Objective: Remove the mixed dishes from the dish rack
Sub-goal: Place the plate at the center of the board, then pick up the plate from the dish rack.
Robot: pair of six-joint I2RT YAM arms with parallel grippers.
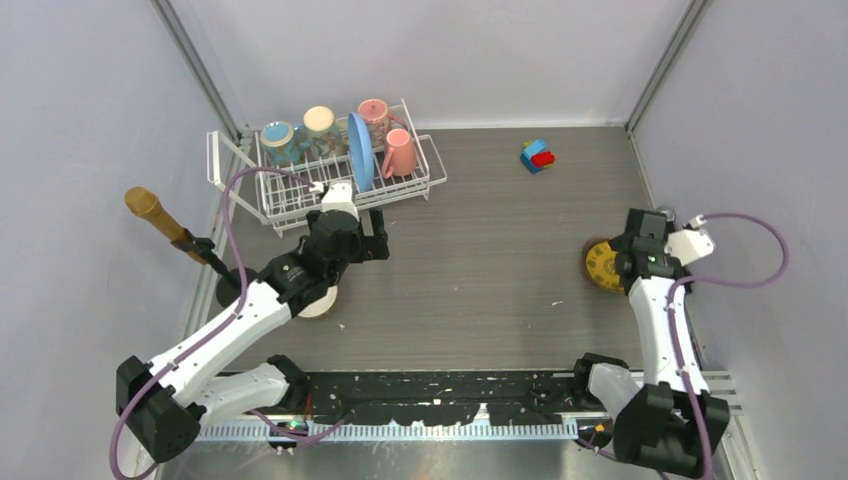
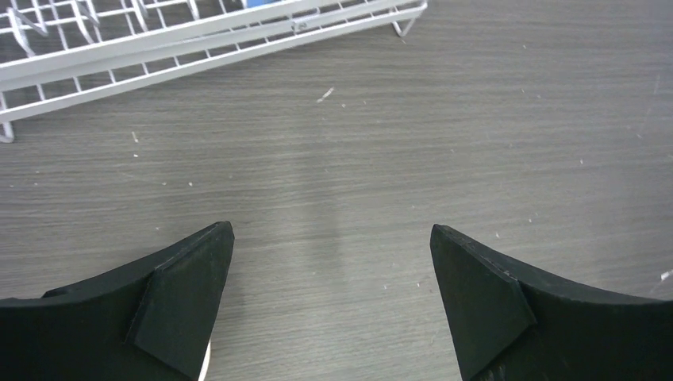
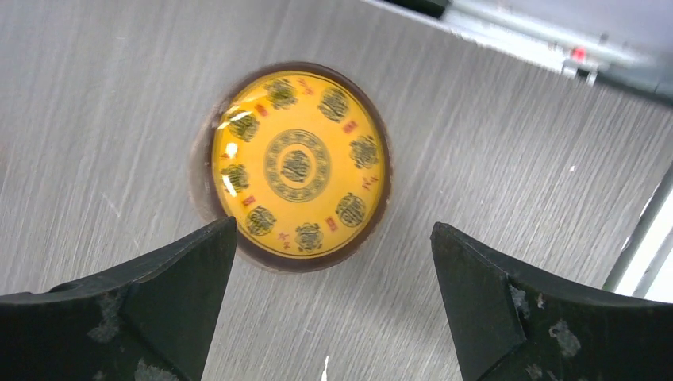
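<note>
Right pincer (image 3: 332,225) gapes over flat yellow plate (image 3: 298,163)

top: overhead, far | wrists: close, downward | left shares dish rack (image 2: 198,41)

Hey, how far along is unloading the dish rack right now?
Done: the yellow patterned plate lies flat on the table, right gripper open over it; a cream dish sits under the left arm. In hand: nothing; left gripper is open too. Left in the dish rack: light-blue plate, two pink mugs, cream mug, teal mug.
</note>
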